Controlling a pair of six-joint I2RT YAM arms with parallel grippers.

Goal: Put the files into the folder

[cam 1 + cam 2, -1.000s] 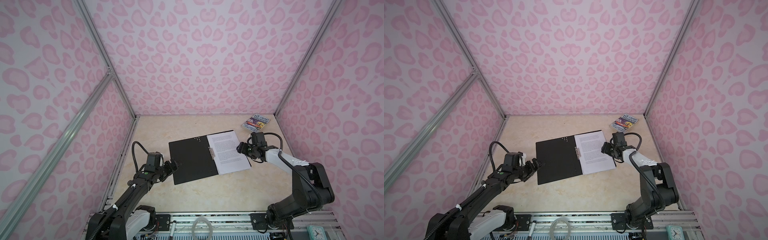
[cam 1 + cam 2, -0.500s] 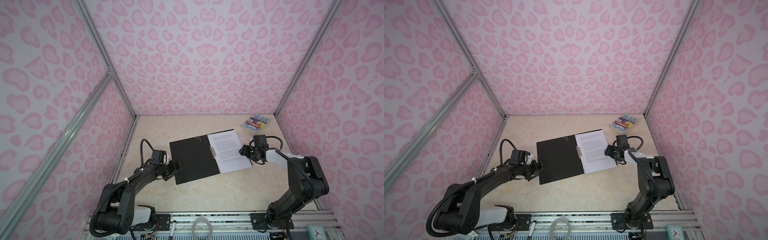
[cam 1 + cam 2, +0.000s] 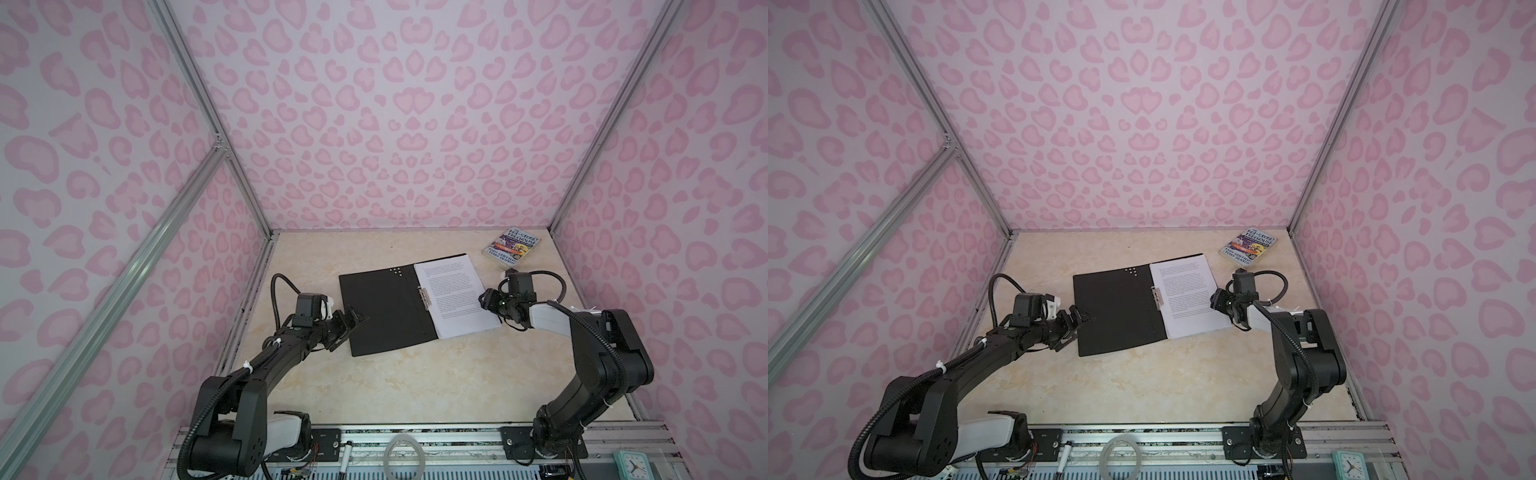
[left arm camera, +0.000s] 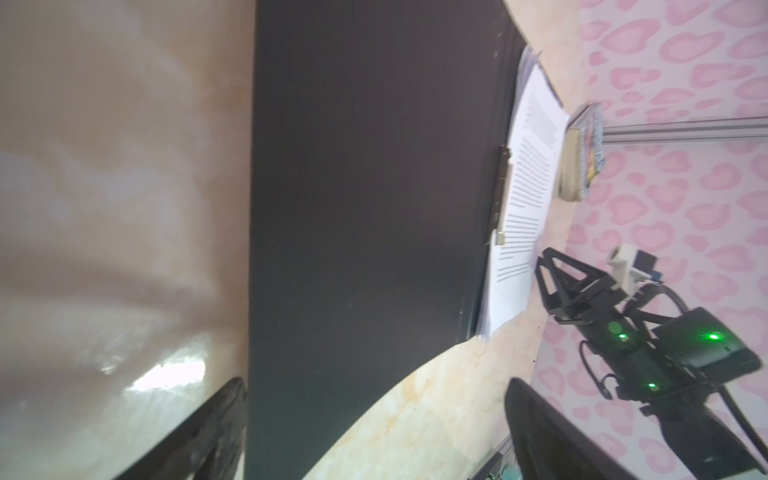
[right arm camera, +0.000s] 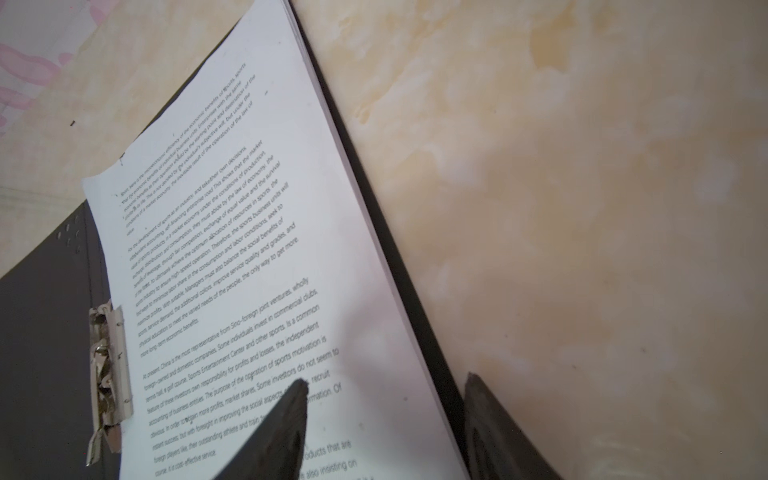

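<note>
**Position of the work items.** The folder [image 3: 382, 307] lay open on the table [image 3: 415, 374], its left cover bowed up, black inside face up. The files [image 3: 453, 291] rested as a squared stack on its right half, their inner edge against the metal clip [image 3: 424, 297] at the spine. The left half was bare. This layout judged the sheets as already seated, with the bare cover left to be folded over them. A small book [image 3: 512, 247] lay well apart near the far right corner and took no part.

**Left arm.** The arm reached forward low over the table. The left tool [image 3: 352, 326] stood fully open at the near left corner of the bare cover, with the cover's outer edge running between its jaws in the left wrist view. It gripped nothing. This placement suited getting under that edge to lift the cover.

**Right arm.** The arm was folded at the elbow, forearm pointing inward and low. The right tool [image 3: 485, 298] sat at the outer edge of the stack, jaws apart and clamped on nothing. One finger [image 5: 286, 424] lay over the printed sheet; the other finger [image 5: 486, 415] lay over bare table beyond the folder's rim. This straddle probably served to steady or align the stack.
</note>
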